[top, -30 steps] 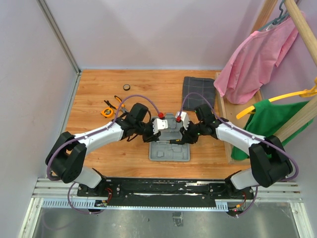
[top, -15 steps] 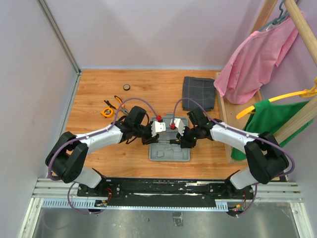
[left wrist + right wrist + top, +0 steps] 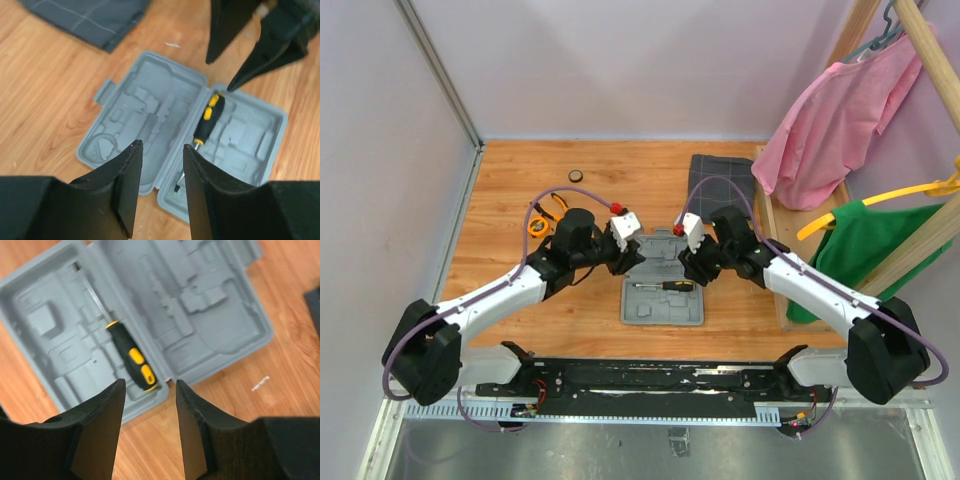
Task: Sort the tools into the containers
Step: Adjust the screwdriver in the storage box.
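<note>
While the screwdriver (image 3: pixel 131 359) lies in the open case (image 3: pixel 220 335), the left gripper (image 3: pixel 161 148) and right gripper (image 3: pixel 149 385) hover narrowly parted, empty.

Left gripper (image 3: pixel 161 146), right gripper (image 3: pixel 149 382) lifted off case (image 3: pixel 650 312) — jaws parted wider, empty; screwdriver (image 3: pixel 663 285) uncovered beside hinge.

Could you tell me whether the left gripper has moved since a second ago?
Yes: the left gripper has risen higher over the tool case.
</note>
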### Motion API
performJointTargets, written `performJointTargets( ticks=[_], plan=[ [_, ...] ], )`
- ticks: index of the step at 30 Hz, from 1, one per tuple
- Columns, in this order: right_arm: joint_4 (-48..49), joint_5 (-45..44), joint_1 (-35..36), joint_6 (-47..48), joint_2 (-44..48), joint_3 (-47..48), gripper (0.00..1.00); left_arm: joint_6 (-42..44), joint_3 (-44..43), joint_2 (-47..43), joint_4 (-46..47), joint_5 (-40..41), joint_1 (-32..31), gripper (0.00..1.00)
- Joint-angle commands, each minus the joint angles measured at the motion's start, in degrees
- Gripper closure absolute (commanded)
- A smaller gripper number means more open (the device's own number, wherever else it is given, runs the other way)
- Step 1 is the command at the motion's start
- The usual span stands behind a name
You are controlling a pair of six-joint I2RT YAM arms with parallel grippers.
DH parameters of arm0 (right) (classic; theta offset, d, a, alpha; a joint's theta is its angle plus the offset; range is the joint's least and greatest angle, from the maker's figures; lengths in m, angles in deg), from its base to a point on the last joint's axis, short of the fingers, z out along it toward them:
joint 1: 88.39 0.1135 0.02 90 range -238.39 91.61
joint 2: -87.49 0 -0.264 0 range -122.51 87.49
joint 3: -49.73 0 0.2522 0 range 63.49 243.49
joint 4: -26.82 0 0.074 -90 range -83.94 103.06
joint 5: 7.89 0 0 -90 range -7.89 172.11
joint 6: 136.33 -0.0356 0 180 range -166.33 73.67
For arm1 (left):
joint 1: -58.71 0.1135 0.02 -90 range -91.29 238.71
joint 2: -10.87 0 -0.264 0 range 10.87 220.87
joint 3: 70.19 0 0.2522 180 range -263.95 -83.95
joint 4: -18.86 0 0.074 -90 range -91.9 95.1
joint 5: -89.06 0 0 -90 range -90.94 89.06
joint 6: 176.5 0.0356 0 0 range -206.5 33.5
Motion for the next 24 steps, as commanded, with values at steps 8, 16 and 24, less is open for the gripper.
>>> performJointTargets(
  ticks=[8, 16, 24],
  plan=[
    [-1.88, -0.56, 2.89, -0.72, -15.17, 12.96, 0.57, -46.44, 6.08, -15.56, -4.74, 21.36, 0.55, 0.55],
    [-3.49, 5.46, 8.67, 7.83, -21.83, 17.98, 0.45, -45.01, 6.93, -28.21, -13.04, 28.72, 0.55, 0.53],
    [-6.93, 3.73, 10.77, 12.97, -27.12, 21.42, 0.39, -43.57, 6.89, -33.54, -17.59, 31.47, 0.55, 0.52]
  ],
)
